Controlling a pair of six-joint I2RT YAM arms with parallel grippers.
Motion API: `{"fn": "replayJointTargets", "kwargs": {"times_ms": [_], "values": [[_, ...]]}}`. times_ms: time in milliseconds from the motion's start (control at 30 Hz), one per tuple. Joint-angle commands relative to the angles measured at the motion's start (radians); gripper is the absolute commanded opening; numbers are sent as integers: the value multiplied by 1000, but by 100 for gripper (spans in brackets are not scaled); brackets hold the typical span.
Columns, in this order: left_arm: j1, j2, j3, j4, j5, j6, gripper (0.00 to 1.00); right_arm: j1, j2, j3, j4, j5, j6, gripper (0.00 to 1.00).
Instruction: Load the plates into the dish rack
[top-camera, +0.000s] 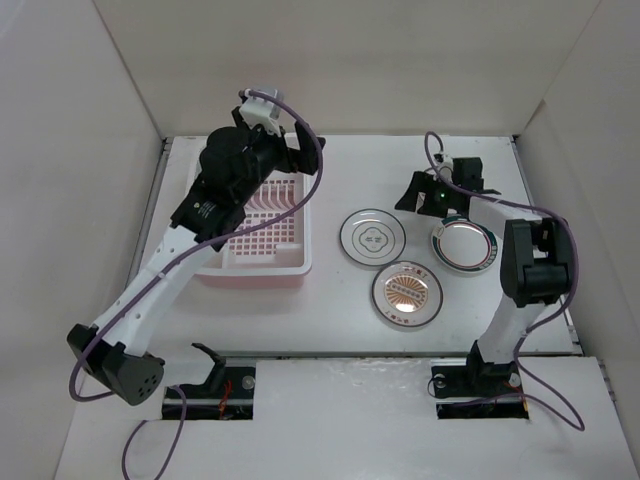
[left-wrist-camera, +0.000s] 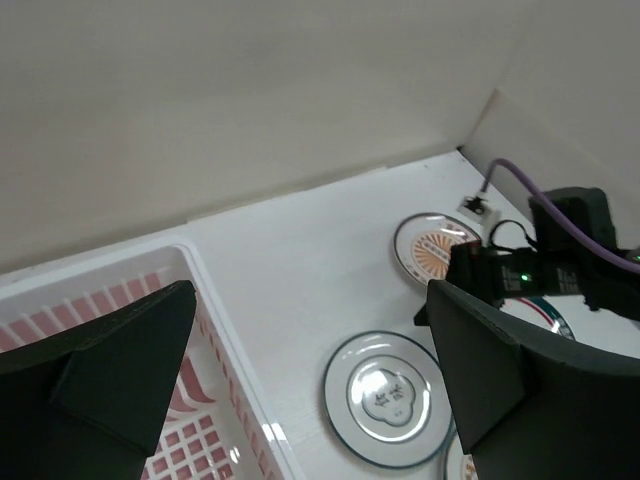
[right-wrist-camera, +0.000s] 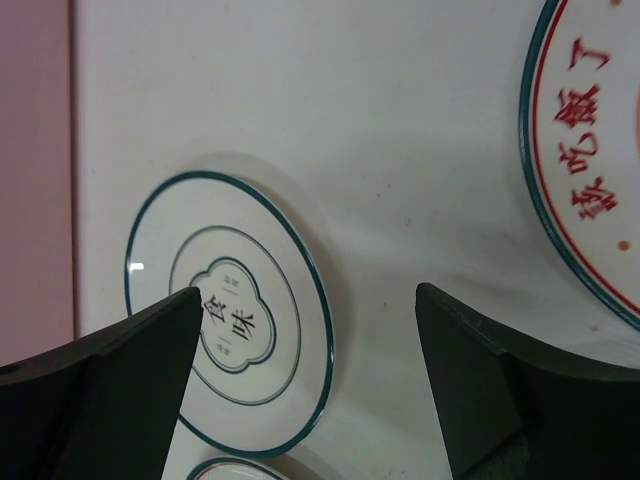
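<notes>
Seemingly barely begun: 4 plates (top-camera: 372, 240) lie flat on the tabletop (top-camera: 340, 325) right of the dish rack (top-camera: 258, 268), and none shows inside it. Left gripper (left-wrist-camera: 310, 300) hangs over the rack's far end, spread, empty; right gripper (right-wrist-camera: 308, 295), likewise spread, hovers by those plates.

White table (top-camera: 370, 170) with dish rack (top-camera: 255, 268) and four plates (top-camera: 373, 240)

Dish rack (top-camera: 265, 268) left, plates (top-camera: 372, 240) right, on the tabletop (top-camera: 400, 160).
Four plates lie close together, one before the others.
</notes>
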Motion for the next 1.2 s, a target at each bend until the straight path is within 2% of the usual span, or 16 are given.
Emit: {"fn": "replayJointTargets", "kwargs": {"times_ms": [0, 200, 233, 333, 500, 567, 633, 667, 733, 900, 1000, 1167], "values": [[-7, 3, 19, -21, 88, -32, 100, 18, 8, 72, -3, -53, -53, 91], [-7, -34, 1, -10, 73, -21, 100, 64, 109, 130, -88, -24, -87, 89], [-7, -34, 1, -10, 73, -21, 100, 74, 109, 139, -89, -24, -96, 85], [-7, -34, 1, -10, 73, -21, 100, 100, 137, 139, -98, -24, -105, 82], [-7, -34, 1, -10, 42, -21, 100, 109, 191, 170, -141, -24, -115, 82], [-7, -25, 1, -10, 33, -21, 100, 109, 191, 170, -141, -24, -115, 75], [-7, -25, 1, -19, 33, -21, 100, 109, 200, 170, -141, -36, -115, 74], [-7, -25, 1, -19, 33, -21, 100, 109, 200, 170, -141, -47, -124, 65], [-7, -25, 1, -19, 22, -21, 100, 109, 211, 179, -150, -57, -124, 58], [-7, -34, 1, -19, 22, -12, 100, 109, 238, 201, -188, -25, -133, 58], [-7, -34, 1, -19, 22, -12, 100, 109, 249, 201, -213, -15, -133, 51], [-7, -34, 1, -19, 22, -12, 100, 109, 271, 230, -256, -14, -153, 47]]}}
